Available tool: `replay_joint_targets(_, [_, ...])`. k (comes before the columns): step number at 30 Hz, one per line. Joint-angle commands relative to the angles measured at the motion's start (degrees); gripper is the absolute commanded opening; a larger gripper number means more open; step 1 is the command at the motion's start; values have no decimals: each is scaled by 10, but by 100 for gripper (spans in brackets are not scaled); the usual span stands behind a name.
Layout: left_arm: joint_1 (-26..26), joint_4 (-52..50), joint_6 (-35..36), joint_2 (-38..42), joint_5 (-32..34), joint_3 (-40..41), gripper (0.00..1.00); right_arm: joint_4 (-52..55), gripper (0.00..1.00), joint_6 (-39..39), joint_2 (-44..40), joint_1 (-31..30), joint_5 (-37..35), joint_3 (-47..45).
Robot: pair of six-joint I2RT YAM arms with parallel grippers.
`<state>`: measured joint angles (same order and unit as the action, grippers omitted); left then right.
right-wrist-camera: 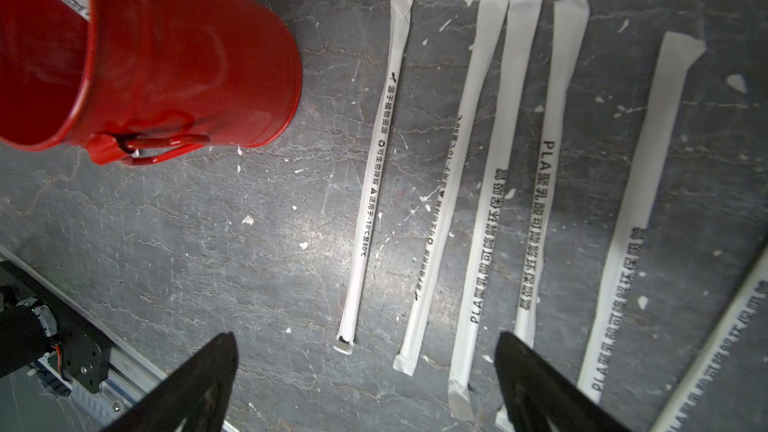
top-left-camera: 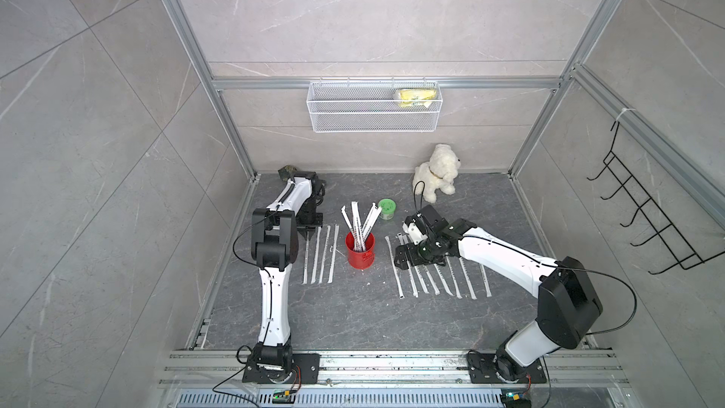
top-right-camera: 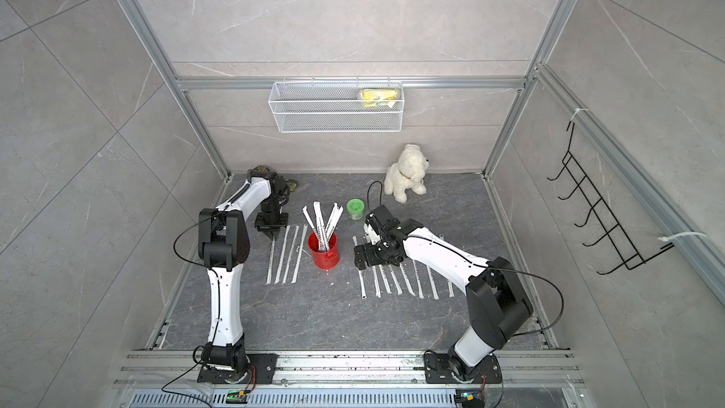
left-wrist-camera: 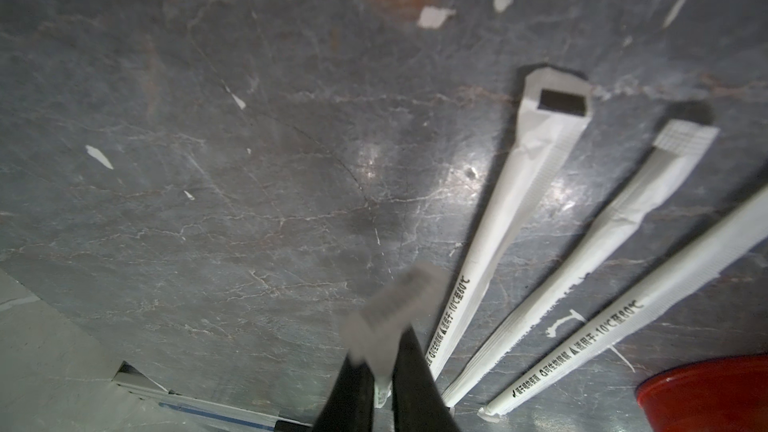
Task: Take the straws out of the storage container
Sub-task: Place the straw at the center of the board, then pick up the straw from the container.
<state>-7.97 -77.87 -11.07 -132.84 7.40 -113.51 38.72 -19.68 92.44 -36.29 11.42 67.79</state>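
Red metal can (top-left-camera: pixel 360 250) stands mid-bench (top-left-camera: pixel 353 319) with several paper-wrapped straws (top-left-camera: pixel 357 218) leaning in it. Your left gripper (left-wrist-camera: pixel 382 347) is pinched almost together on one straw (left-wrist-camera: pixel 401 297) by the left row (top-left-camera: pixel 319 255). Lower it flat and parallel before releasing, since the thin wrapper likely creases. Your right gripper (right-wrist-camera: pixel 365 342) hangs wide apart above the right row (top-left-camera: pixel 443 278).

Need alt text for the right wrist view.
The right tool, jaws wide open, hangs over a row of white wrapped straws lying side by side on the dark stone table. The red storage container stands beside the row, more straws inside.
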Motion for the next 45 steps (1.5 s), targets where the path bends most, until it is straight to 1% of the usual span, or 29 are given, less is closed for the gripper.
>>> replay_joint_targets(1, [4, -7, 11, -22, -2, -18, 15, -7, 100, 3, 6, 3, 3, -6])
replay_joint_targets(16, [4, -11, 7, -12, 9, -18, 20, -4, 100, 3, 5, 2, 3, -3])
replay_joint_targets(23, [2, -22, 0, 84, 24, -21, 22, 0, 100, -6, -11, 2, 2, 0])
replay_joint_targets(27, [-5, -24, -10, 168, 27, -19, 23, 2, 100, -17, -28, 3, 0, -2])
replay_joint_targets(29, [-13, -8, -22, 215, 18, -2, 23, 4, 100, -22, -39, 3, -2, -2])
replay_joint_targets(32, [-29, 63, -32, 307, -42, 67, 23, 12, 100, -25, -55, 2, -9, -1])
replay_joint_targets(34, [-41, 140, -46, 378, -91, 148, 23, 23, 100, -26, -62, 3, -14, 3])
replay_joint_targets(37, [-63, 260, -96, 490, -145, 266, 24, 42, 100, -25, -69, 3, -17, 13])
replay_joint_targets(40, [-91, 340, -137, 584, -163, 357, 28, 50, 100, -23, -77, 2, -20, 14])
replay_joint_targets(42, [-112, 387, -155, 637, -156, 413, 34, 52, 100, -23, -79, 3, -22, 16])
replay_joint_targets(45, [-124, 437, -167, 669, -171, 473, 42, 50, 100, -29, -75, 2, -15, 19])
